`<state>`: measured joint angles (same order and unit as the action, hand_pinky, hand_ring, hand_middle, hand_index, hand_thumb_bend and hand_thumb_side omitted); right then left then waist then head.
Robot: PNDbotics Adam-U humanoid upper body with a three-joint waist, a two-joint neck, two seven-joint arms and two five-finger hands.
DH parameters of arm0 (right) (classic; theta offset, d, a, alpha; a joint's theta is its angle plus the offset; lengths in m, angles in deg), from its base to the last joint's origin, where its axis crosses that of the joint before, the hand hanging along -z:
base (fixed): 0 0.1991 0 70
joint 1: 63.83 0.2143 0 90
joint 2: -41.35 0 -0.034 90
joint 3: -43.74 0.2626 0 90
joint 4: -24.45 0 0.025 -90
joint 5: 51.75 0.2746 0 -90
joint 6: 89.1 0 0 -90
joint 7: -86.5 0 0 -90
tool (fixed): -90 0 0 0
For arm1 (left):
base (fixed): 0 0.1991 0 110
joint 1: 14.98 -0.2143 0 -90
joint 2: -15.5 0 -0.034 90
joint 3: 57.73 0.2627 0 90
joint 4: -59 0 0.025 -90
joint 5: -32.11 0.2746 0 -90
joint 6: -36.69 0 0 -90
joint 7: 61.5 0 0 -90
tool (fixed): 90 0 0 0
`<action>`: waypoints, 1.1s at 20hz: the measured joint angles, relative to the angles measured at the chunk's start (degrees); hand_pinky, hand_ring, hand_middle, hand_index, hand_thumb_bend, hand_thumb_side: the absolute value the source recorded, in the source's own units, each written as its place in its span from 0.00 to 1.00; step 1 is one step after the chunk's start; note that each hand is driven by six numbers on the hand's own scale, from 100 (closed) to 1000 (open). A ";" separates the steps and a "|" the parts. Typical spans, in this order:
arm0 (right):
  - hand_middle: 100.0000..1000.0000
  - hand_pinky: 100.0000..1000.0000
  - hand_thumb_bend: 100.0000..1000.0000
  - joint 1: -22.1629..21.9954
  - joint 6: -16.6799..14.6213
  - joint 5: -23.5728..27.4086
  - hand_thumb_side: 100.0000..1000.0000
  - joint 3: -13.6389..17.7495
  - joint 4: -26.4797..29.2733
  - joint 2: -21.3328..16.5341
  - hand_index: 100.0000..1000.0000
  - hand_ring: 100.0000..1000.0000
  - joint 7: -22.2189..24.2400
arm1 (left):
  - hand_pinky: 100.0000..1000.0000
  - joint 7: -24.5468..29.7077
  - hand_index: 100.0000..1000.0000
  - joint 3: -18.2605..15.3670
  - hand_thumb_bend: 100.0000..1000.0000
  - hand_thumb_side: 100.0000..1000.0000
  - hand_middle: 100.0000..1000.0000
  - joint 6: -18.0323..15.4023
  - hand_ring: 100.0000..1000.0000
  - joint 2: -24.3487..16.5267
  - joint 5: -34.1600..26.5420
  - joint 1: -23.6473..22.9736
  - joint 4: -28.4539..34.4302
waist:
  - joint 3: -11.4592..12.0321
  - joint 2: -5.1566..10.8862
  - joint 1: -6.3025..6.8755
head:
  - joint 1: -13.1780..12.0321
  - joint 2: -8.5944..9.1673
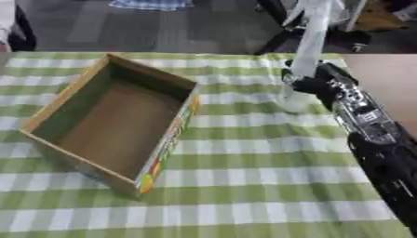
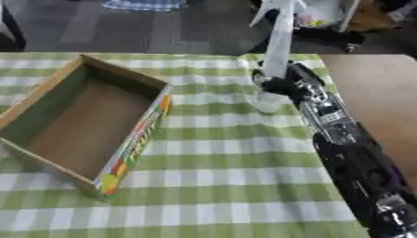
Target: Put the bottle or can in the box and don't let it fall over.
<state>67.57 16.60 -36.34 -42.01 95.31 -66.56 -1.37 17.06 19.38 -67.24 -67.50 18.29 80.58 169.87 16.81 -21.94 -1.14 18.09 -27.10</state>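
Clear bottle (image 1: 308,51) upright in right hand (image 1: 313,86)

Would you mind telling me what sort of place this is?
Probably an indoor lab or office set up for tests: a green checked tablecloth covers the table, an empty cardboard box sits on it, and grey flooring lies beyond.

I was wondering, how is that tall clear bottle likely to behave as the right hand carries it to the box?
The bottle is tall and slim, so it probably tips easily. It looks clear, perhaps light. The right hand grips it low, so its top may sway. The box is open and shallow, offering little side support.
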 measured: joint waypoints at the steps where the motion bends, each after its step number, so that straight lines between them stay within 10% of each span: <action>1: 0.86 0.87 0.00 0.00 0.12 0.24 0.00 0.00 0.00 0.00 0.72 1.00 -0.16 | 0.93 0.02 0.85 0.00 0.03 0.83 0.89 0.01 0.75 0.00 0.00 0.00 0.00 | 0.00 0.00 0.00 | 0.00 0.00; 14: 0.42 0.96 0.00 0.03 -2.40 1.56 0.00 -0.44 -0.32 0.50 0.17 0.86 -2.98 | 0.93 0.39 0.85 0.00 0.05 0.84 0.89 0.00 0.75 0.01 0.00 0.02 0.00 | -0.03 0.00 0.03 | 0.00 0.02; 22: 0.36 0.96 0.00 -0.01 -3.45 0.92 0.00 -0.77 -0.05 0.62 0.09 0.81 -3.51 | 0.93 0.61 0.85 0.00 0.05 0.84 0.89 0.08 0.75 0.01 0.00 0.02 0.00 | -0.07 0.00 0.03 | 0.00 0.01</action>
<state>67.56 13.15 -35.43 -42.79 95.26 -65.95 -4.88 17.67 19.38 -67.16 -67.49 18.29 80.61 169.87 16.74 -21.95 -1.11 18.09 -27.09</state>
